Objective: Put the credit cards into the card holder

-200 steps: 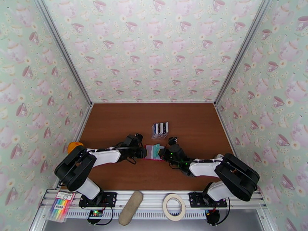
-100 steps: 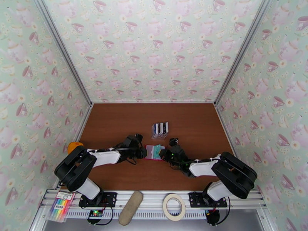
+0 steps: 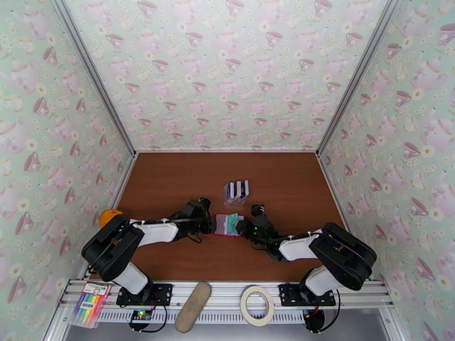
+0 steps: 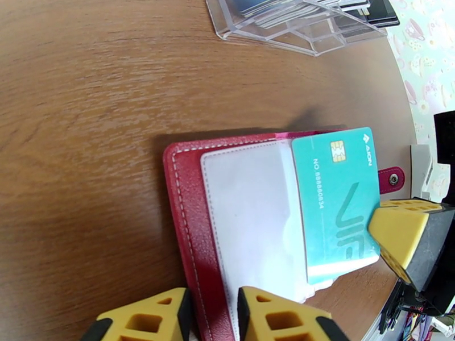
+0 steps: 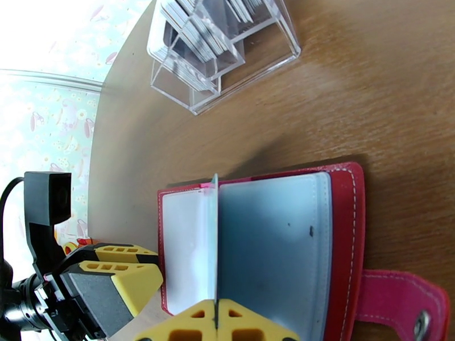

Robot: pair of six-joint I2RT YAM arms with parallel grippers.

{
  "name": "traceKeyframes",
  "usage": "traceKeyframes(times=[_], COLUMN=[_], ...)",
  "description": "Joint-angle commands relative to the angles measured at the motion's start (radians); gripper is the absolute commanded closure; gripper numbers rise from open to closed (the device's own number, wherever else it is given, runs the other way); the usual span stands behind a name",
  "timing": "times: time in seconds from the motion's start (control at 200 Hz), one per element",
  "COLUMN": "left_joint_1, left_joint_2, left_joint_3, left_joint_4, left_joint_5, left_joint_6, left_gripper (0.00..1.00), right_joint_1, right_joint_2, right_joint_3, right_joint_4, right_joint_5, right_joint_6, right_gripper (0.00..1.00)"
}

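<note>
open wallet at centre of table, card rack at its 12 o'clock. right gripper, at 3 o'clock, pinches teal card over it; left gripper, at 9 o'clock, fingers narrow astride its edge, grip unclear.

Robot test booth, teacup-wallpaper walls, aluminium frame

Left wrist view: the clear card stand is cut off at the top edge. Right wrist view: the teal card stands edge-on, face hidden; the tab of the wallet runs off lower right.
</note>
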Motion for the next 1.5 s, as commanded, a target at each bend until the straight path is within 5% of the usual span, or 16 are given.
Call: traceKeyframes(times=[0.0, 1.152, 1.493], left_joint_1=[-0.022, -0.047, -0.049], left_joint_2=[0.067, 0.123, 0.124], left_joint_3=[-0.043, -0.078, -0.079], left_joint_4=[-0.079, -0.003, 0.002], left_joint_5=[0.024, 0.008, 0.007], left_joint_6=[-0.018, -0.110, -0.113], left_gripper=[0.71, 0.80, 0.80], right_joint_1=[-0.003, -0.002, 0.007], right_joint_2=[0.033, 0.182, 0.155], right_joint_3=[-0.015, -0.028, 0.021], right_joint_4=[0.039, 0.227, 0.080], right_joint_5=[-0.018, -0.076, -0.075], right_joint_6=[0.017, 0.087, 0.058], right_gripper=[1.00, 1.00, 0.95])
